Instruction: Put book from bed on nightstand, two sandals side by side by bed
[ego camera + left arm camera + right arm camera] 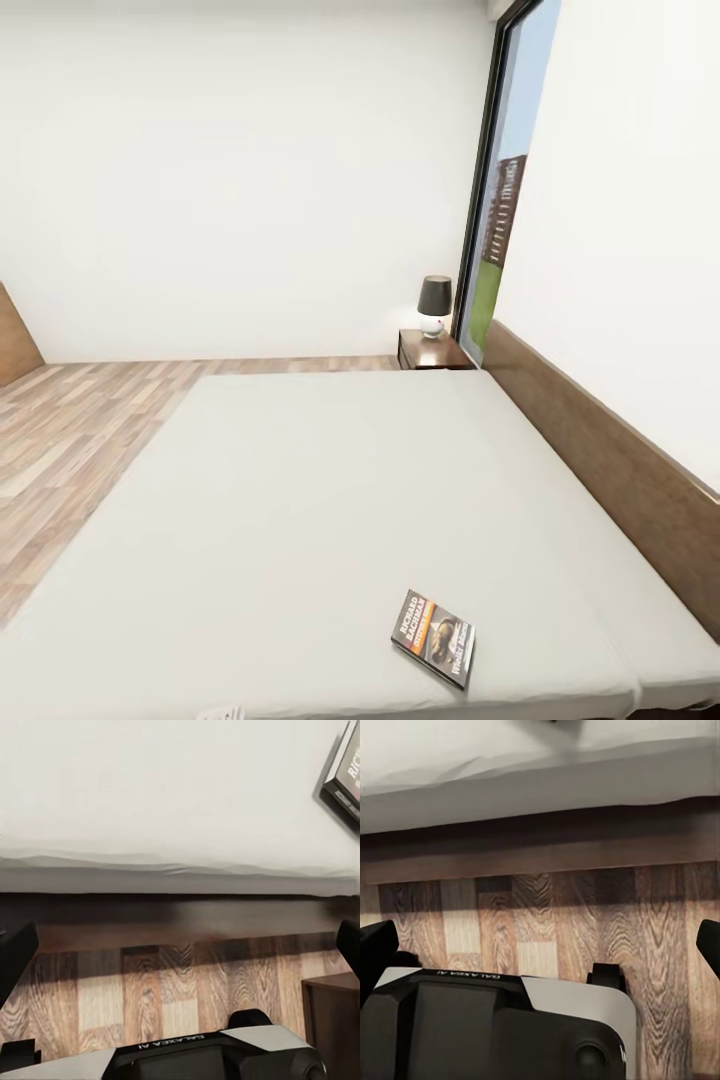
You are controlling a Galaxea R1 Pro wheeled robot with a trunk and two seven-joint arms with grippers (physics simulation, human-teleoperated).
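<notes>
The book (433,637), a thin dark paperback with white lettering and an orange band, lies flat on the bed (300,500) near its close right corner. Its edge also shows in the left wrist view as the book (345,776) on the grey mattress. A nightstand (430,352) stands at the far side of the bed by the window. My left gripper (180,945) hangs open over the floor beside the bed frame, holding nothing. My right gripper (540,945) is open too, above the planks by the bed's side. The sandals are out of view.
A dark-shaded lamp (434,305) sits on the far nightstand. The brown headboard (600,460) runs along the right wall. A dark wooden cabinet corner (334,1020) stands by my base (202,1057). Wood floor (70,430) stretches left of the bed.
</notes>
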